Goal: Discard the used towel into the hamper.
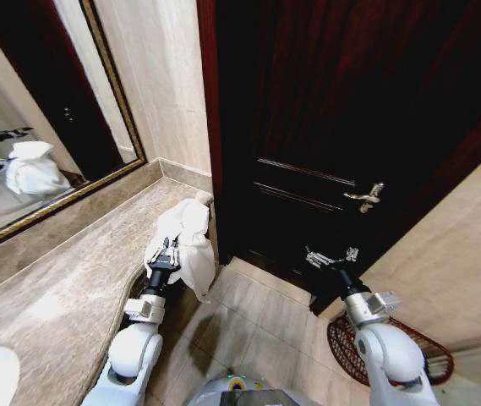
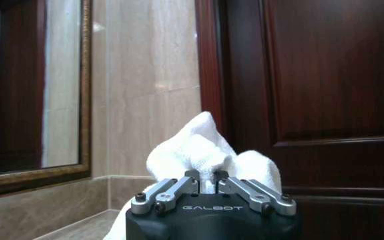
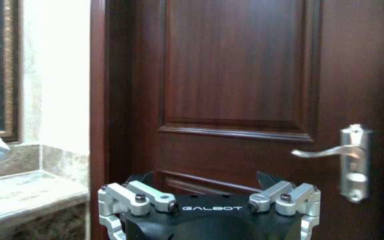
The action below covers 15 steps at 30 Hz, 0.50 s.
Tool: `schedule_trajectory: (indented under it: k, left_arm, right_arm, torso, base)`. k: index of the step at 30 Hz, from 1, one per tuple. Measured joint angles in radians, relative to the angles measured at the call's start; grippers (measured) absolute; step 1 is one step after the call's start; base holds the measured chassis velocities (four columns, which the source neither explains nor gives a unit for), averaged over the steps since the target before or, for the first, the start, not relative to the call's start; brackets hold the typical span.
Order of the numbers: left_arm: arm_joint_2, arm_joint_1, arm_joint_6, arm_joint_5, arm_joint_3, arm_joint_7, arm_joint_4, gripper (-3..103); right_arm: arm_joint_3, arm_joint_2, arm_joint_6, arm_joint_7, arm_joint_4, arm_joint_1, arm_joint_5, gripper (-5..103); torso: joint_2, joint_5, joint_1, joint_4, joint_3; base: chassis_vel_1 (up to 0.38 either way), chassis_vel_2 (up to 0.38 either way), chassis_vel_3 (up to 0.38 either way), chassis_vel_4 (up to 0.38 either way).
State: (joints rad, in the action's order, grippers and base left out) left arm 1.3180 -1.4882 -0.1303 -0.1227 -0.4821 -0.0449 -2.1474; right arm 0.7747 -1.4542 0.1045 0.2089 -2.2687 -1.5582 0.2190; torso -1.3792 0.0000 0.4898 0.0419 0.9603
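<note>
**Towel in hand, hamper low on the far side**

The left gripper (image 1: 169, 246) has its jaws clamped on the white towel (image 1: 188, 241), holding it just off the tabletop's (image 1: 62, 279) far end, by the door (image 1: 350, 127). The right gripper (image 1: 331, 257) hovers over the floor with jaws spread apart, holding nothing. The hamper (image 1: 388, 348) sits on the floor by the right-hand wall, partly hidden behind the right arm. Risk here: the pinch looks to catch only a fold, so a swing could shake the towel loose or drag the hanging cloth along the tabletop edge. That right arm stands across the way to the hamper, and the door handle (image 1: 365, 198) juts nearby.
</note>
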Motion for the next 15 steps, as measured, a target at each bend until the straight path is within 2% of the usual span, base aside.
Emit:
schedule_trajectory:
  k: [15]
  left_arm:
    - [-0.007, 0.012, 0.000, -0.026, -0.003, 0.015, 0.007, 11]
  right_arm:
    - [0.001, -0.003, 0.005, -0.019, -0.001, 0.002, -0.014, 100]
  torso:
    - [0.000, 0.0001, 0.000, -0.0002, 0.000]
  base:
    - [-0.102, -0.103, -0.101, -0.102]
